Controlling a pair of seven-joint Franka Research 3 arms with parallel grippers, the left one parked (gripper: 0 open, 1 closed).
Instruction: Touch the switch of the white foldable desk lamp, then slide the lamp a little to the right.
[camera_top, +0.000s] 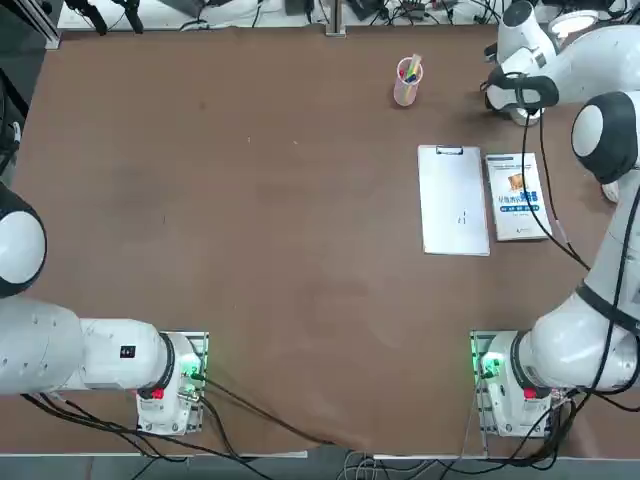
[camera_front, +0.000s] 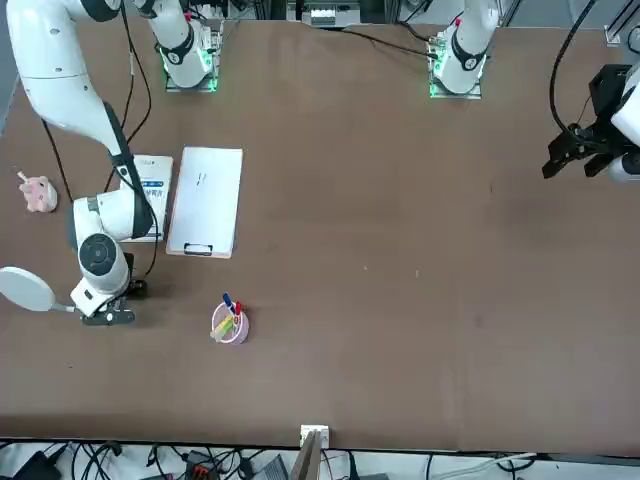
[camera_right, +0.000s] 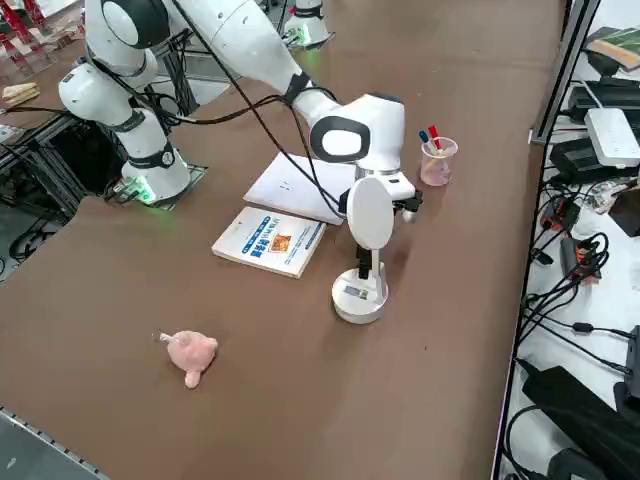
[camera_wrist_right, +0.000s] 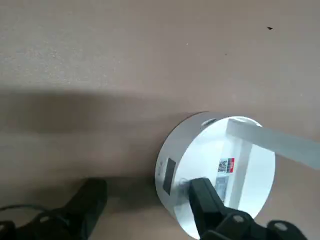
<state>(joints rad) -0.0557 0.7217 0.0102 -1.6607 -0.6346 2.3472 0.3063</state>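
With twelve o'clock pointing away from the robot's bases, the brown table (camera_top: 300, 250) is carrying everything. The right arm (camera_front: 85, 110) is reaching over it toward two o'clock. The clipboard (camera_top: 453, 200) is lying at two, the white book (camera_top: 510, 215) just beside it, toward three. The white lamp (camera_right: 371, 213) is standing between one and two, near the far edge. The right gripper (camera_wrist_right: 150, 186) is hovering at its round base (camera_wrist_right: 245, 190), fingers spreading wide, holding nothing. The pen cup (camera_top: 405, 92) is standing at one; the pink pig toy (camera_right: 190, 353) is sitting near three.
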